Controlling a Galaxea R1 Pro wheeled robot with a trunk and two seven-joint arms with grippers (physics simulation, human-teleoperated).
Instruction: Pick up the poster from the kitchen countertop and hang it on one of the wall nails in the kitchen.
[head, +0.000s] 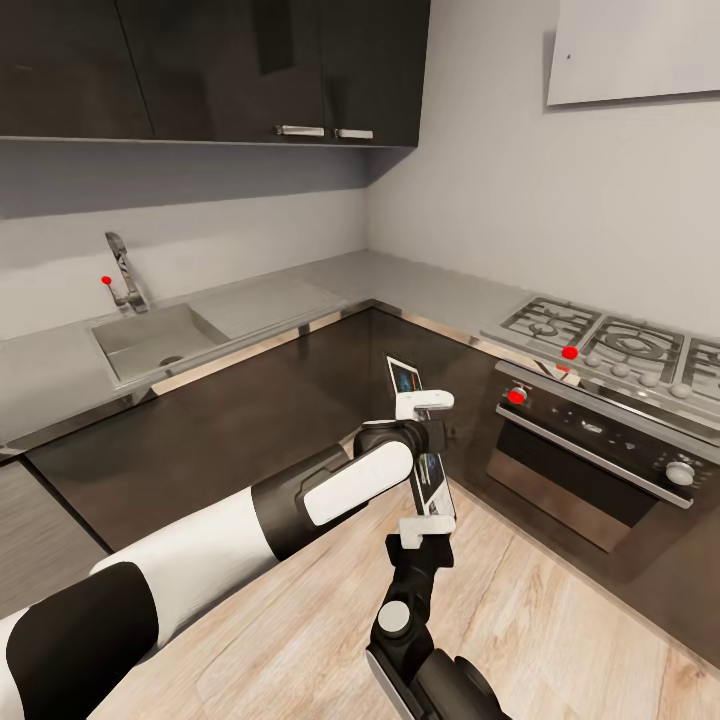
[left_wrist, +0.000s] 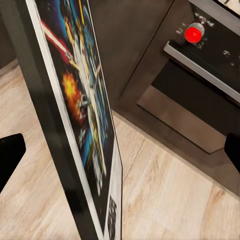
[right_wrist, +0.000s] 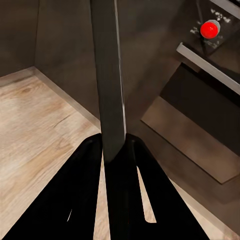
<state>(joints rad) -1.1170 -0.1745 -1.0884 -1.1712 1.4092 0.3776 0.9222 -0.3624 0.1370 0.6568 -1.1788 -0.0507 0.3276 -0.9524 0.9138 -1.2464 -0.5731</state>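
The poster (head: 420, 440) hangs in mid-air in front of the corner cabinets, nearly edge-on to the head cam, upright w/ a slight tilt, over the wood floor (head: 560, 610). Right gripper (head: 428, 527) clamps its lower edge: in the right wrist view the two dark fingers (right_wrist: 90, 170) sit tight against both faces of the thin black frame (right_wrist: 107, 75), jaws closed on it. Left gripper (head: 425, 402) sits at the poster's upper part; in the left wrist view the fingertips (left_wrist: 10, 160) stand well apart on either side of the printed face (left_wrist: 80, 100), not touching it, so jaws open.

Open room: floor below and to the right of the poster is free; the oven (head: 590, 450) front is near on the right, the dark cabinet fronts (head: 250, 410) just behind.

Counts: 1 poster, 2 arms, 1 sink (head: 150, 340) w/ 1 tap (head: 125, 275), 1 gas hob (head: 610, 345), 1 red knob on the oven panel (head: 517, 396), 1 red knob on the hob, 2 handles on the upper cabinets (head: 300, 131).

The surface (head: 340, 285) is a pale grey L-shaped worktop w/ a steel front edge, running into the corner. Walls are plain pale grey; a pale panel (head: 640, 50) is at the upper right w/ a tiny dark dot (head: 569, 56), maybe a wall nail, too small to tell.
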